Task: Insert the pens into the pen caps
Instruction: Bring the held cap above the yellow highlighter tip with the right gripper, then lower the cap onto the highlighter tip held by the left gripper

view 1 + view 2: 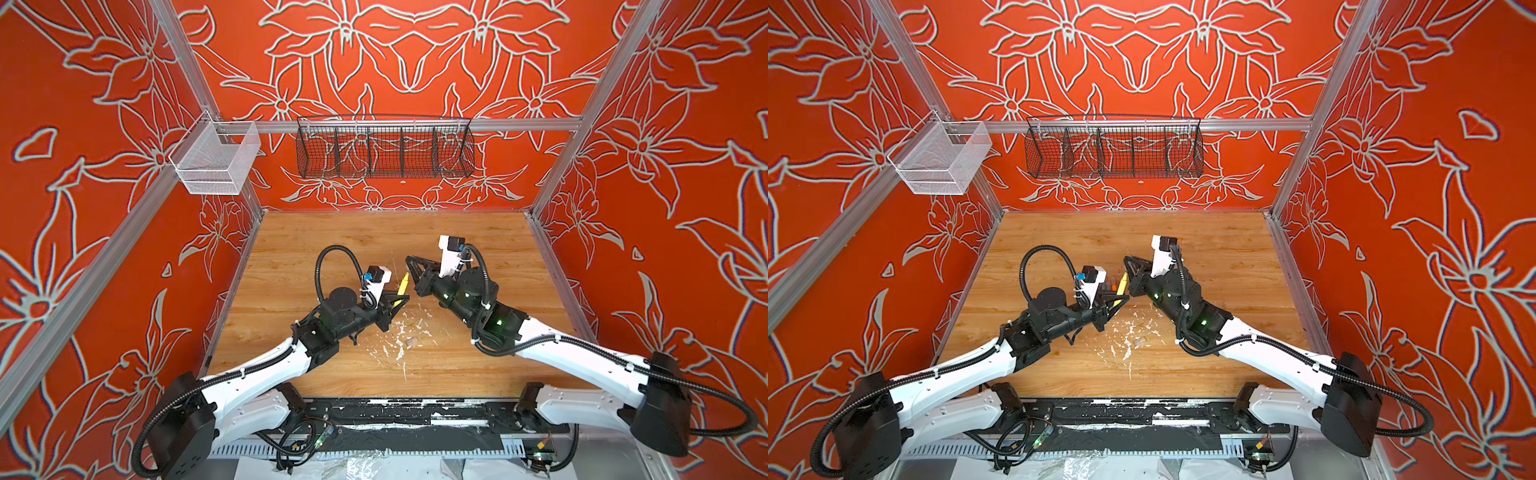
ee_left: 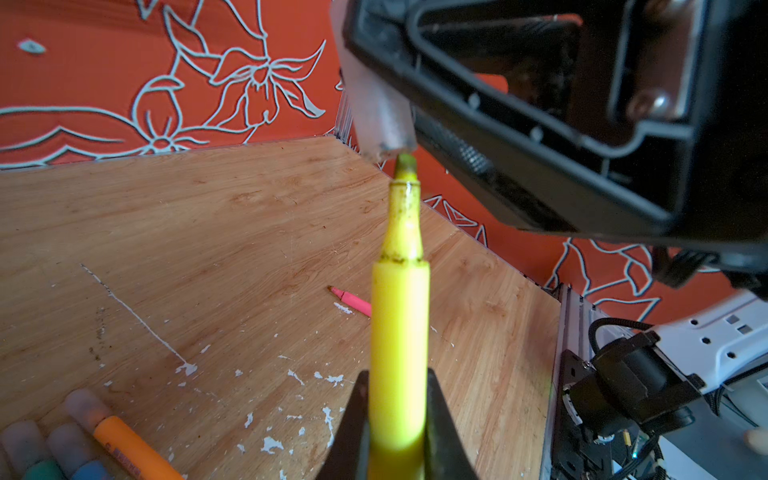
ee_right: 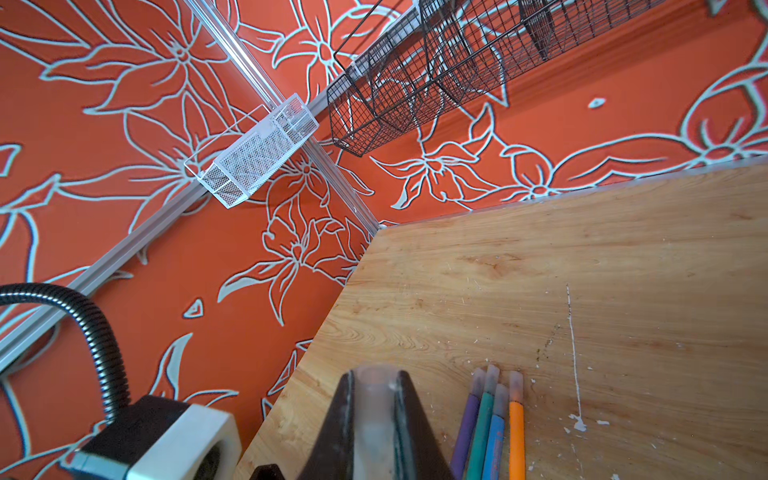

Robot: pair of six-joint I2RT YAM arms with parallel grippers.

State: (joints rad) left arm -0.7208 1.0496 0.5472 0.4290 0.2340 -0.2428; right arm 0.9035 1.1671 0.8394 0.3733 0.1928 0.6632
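The yellow pen [image 2: 400,332] sits clamped in my left gripper [image 2: 398,380], its tip just at the mouth of the clear cap [image 3: 374,415] pinched in my right gripper [image 3: 376,376].

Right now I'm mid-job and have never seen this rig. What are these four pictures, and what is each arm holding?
Two white-and-black robot arms work over a wooden tabletop. Both top views look down on the whole scene from overhead. The other two pictures come from a camera on each arm's wrist.

The left gripper is shut on a yellow marker pen. The right gripper is shut on a clear plastic cap. In the left wrist view, the cap's mouth sits just off the pen's tip, which is not yet inside.

On the table, a purple pen, a green pen, a blue pen and an orange pen lie side by side, each capped. A pink pen lies apart from them, uncapped.
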